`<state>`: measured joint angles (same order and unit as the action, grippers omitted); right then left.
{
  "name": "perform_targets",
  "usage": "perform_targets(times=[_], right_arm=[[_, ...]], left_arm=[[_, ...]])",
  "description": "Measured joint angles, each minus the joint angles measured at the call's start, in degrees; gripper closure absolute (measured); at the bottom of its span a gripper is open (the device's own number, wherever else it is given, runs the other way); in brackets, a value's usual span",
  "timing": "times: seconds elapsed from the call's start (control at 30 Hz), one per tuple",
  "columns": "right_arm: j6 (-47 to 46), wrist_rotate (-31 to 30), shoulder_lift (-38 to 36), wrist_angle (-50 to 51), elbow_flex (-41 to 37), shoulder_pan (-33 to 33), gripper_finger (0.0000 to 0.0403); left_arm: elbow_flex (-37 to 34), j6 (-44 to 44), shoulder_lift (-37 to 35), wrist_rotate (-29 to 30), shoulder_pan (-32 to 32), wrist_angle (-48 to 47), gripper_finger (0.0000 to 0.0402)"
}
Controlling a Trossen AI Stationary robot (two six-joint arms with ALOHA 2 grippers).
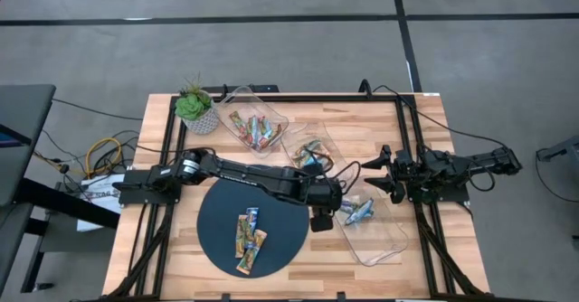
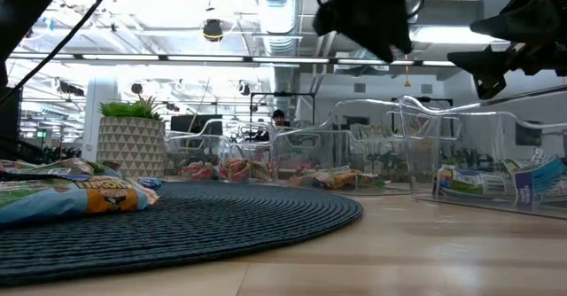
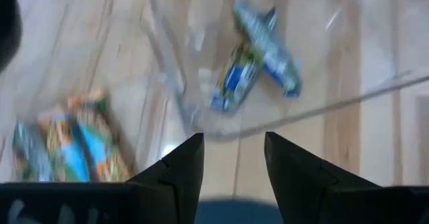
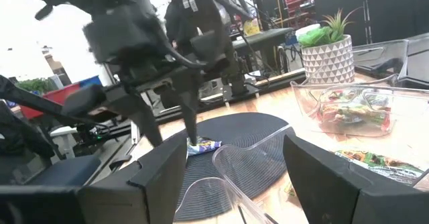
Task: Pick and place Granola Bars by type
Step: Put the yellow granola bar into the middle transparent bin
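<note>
Two orange/yellow granola bars (image 1: 249, 239) and one blue one lie flat on a dark round mat (image 1: 217, 225). Two blue/silver bars (image 1: 357, 212) (image 3: 258, 56) lie crossed in the near right clear tray (image 1: 384, 243). Green/red bars (image 1: 255, 132) fill the far tray, and more bars (image 1: 312, 151) (image 3: 67, 143) sit in the middle tray. My left gripper (image 1: 335, 210) (image 3: 233, 140) hovers open and empty over the near tray's left rim, just short of the blue bars. My right gripper (image 1: 373, 171) (image 4: 234, 150) waits open near the table's right edge, pointing left.
A potted plant (image 1: 194, 108) stands at the table's far left corner. The three clear trays crowd the middle and right of the table. Bare wood (image 1: 172, 157) shows left of the mat. Cables (image 1: 104, 153) hang off the left edge.
</note>
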<state>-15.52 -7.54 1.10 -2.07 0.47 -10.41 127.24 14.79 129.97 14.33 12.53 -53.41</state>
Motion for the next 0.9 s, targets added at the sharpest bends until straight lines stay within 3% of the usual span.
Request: perform_targets(times=[0.17, 0.33, 0.53, 0.7, 0.9], right_arm=[[0.01, -0.01, 0.0, 0.0, 0.0, 0.01, 0.0159], [-0.01, 0.01, 0.02, 0.0, 0.0, 0.02, 0.0159], [0.01, 0.01, 0.01, 0.0, 0.0, 0.01, 0.0159], [0.01, -0.01, 0.0, 0.02, 0.0, 0.0, 0.0159], [0.01, 0.01, 0.02, 0.0, -0.01, 0.0, 0.0159]], left_arm=[[-0.08, 5.15, -1.2, 0.45, 0.26, -8.36, 0.0251], [0.0, 5.96, -4.72, 5.92, 0.59, -14.06, 0.0251], [-0.4, 6.71, -5.59, 7.63, 0.59, -16.05, 0.0251], [-12.7, 6.86, -7.13, 3.7, 1.65, -3.91, 0.0251], [-35.56, 14.78, -17.98, -2.12, 2.84, 13.21, 0.0251]])
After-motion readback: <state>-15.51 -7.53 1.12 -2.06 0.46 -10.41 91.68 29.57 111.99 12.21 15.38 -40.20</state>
